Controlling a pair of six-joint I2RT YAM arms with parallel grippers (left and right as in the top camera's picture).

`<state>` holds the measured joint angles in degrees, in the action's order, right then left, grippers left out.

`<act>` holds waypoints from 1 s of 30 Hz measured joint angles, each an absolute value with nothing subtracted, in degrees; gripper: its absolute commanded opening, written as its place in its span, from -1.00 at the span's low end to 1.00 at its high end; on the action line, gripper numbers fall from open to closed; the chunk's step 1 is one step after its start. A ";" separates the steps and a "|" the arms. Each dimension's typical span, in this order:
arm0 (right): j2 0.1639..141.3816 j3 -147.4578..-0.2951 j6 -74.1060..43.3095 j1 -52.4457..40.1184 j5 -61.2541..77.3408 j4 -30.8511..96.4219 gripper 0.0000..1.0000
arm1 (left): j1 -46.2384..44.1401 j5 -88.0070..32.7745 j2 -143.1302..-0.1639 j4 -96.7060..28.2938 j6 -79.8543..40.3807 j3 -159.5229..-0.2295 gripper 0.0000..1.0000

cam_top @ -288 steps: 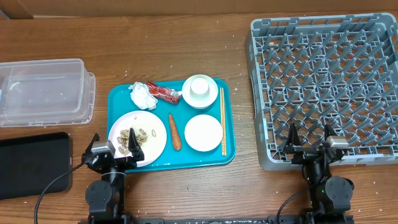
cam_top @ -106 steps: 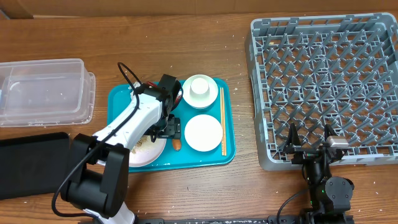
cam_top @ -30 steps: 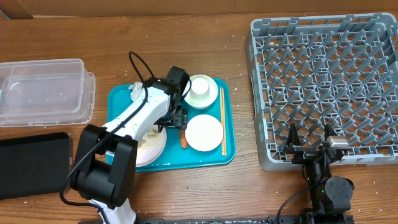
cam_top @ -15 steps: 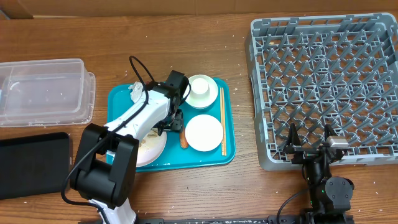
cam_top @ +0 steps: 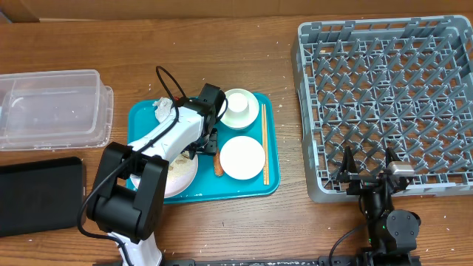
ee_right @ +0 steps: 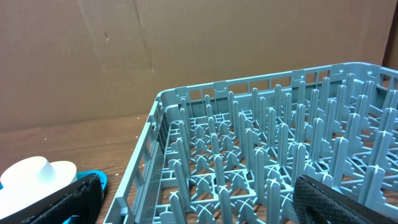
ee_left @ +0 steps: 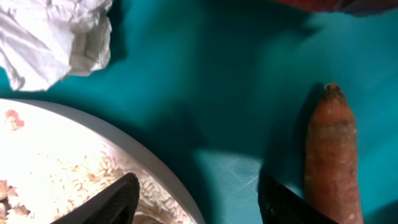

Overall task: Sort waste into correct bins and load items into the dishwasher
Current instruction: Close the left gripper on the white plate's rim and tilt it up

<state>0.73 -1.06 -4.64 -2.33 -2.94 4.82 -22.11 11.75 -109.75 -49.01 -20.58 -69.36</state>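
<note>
L hand [ee_left: 202, 205] part open, empty, low over tray [ee_left: 205, 93], btwn plate [ee_left: 155, 168] w/ scraps [ee_left: 68, 180] & carrot [ee_left: 329, 162]; tissue [ee_left: 56, 37] nearby. R hand [ee_right: 205, 202] wide open, empty, by rack [ee_right: 261, 155].

A big brown wooden desk [cam_top: 222, 66] fills the view from above. Its top has long dark wood lines running from side to side, and it is dotted with tiny pale bits. The wood looks a little shiny where the light falls on it. The light is soft and even, so shadows on the desk are small and faint. Along the far edge of the desk stands a plain brown cardboard wall [ee_right: 124, 56]. The cardboard is flat, with a few thin creases in it
</note>
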 measured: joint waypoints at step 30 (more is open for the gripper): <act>0.73 -1.06 -4.64 -2.33 -2.94 4.80 1.00 | -22.15 14.74 -112.09 -54.19 -20.99 -72.01 -0.92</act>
<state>0.73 -1.06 -4.64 -2.33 -2.94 4.80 -22.15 14.74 -112.09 -54.19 -20.99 -72.01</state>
